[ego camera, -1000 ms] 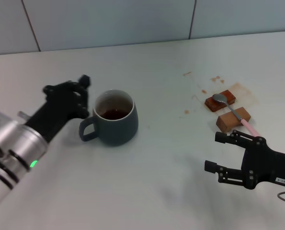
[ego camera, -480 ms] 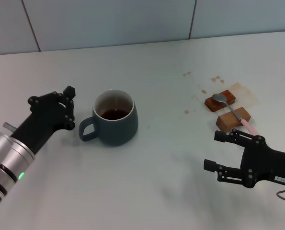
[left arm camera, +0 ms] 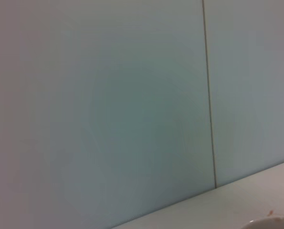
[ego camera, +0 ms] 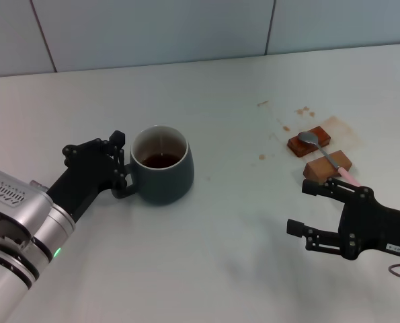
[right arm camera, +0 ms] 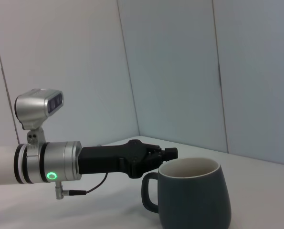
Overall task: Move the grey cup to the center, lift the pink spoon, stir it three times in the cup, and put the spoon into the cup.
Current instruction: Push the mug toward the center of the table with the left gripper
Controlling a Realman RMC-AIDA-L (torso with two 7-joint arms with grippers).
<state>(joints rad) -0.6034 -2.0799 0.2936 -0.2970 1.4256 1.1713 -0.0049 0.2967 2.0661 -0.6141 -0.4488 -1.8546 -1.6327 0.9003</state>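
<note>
The grey cup (ego camera: 163, 171) stands left of centre on the white table, with dark liquid inside and its handle toward my left arm. It also shows in the right wrist view (right arm camera: 195, 196), and its rim edges into the left wrist view (left arm camera: 271, 223). My left gripper (ego camera: 121, 163) is shut, with its fingers right by the cup's handle; it also shows in the right wrist view (right arm camera: 168, 153). The pink spoon (ego camera: 329, 157) lies across two brown blocks at the right. My right gripper (ego camera: 302, 208) is open and empty, just in front of the spoon's handle end.
Two brown blocks (ego camera: 310, 141) (ego camera: 327, 168) carry the spoon. Brown stains (ego camera: 280, 126) mark the table around them. A tiled wall (ego camera: 186, 27) runs along the table's far edge.
My left gripper drew back to the left of the cup, then came in again to its handle. The cup, spoon and right gripper have hardly moved.
</note>
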